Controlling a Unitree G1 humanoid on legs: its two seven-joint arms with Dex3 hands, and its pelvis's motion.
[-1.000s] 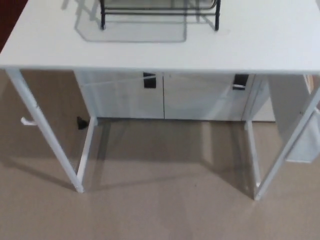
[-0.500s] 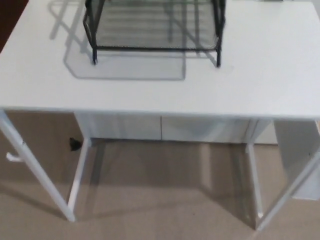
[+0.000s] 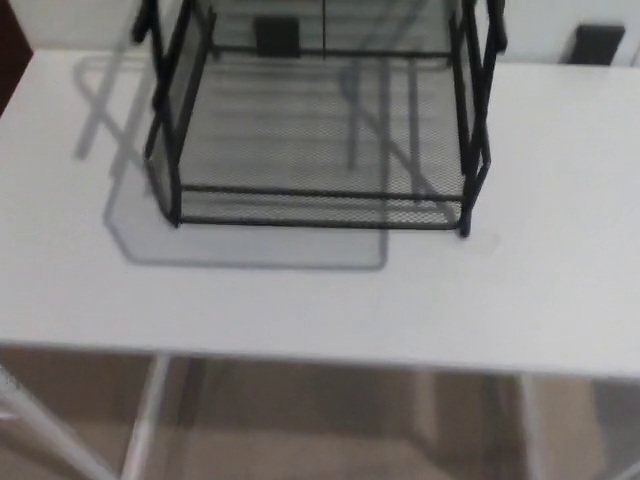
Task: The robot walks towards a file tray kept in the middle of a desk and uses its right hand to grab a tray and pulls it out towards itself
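Nearest the camera, at the bottom of the head view, a strip of tan floor (image 3: 330, 430) shows under the table's front edge, crossed by white table legs (image 3: 145, 420). Above that runs the white table (image 3: 300, 310), bare across its near half.

Neither of the robot's hands is in the picture, so the state of their fingers cannot be told from here; no part of either arm shows.

Farther back, about midway across the table and a little to the left of centre, stands the file tray (image 3: 315, 150), a black wire-mesh rack with upright side posts. Its lowest tray sits close to the tabletop, with its front rail (image 3: 320, 192) facing the robot and a grey shadow spilling out to the left and front. The upper tiers run out of the top of the frame and cannot be counted. Behind it, against the pale wall, two dark rectangles (image 3: 598, 44) show, too blurred to name.

By the look of it, the mesh tray should be light and stiff, with thin metal wire that is hard and somewhat slick under thick fingers. The front rail of a tray looks like the sensible place to hook, near its middle so it slides straight; the whole rack is light enough that it may drag forward with the pull.
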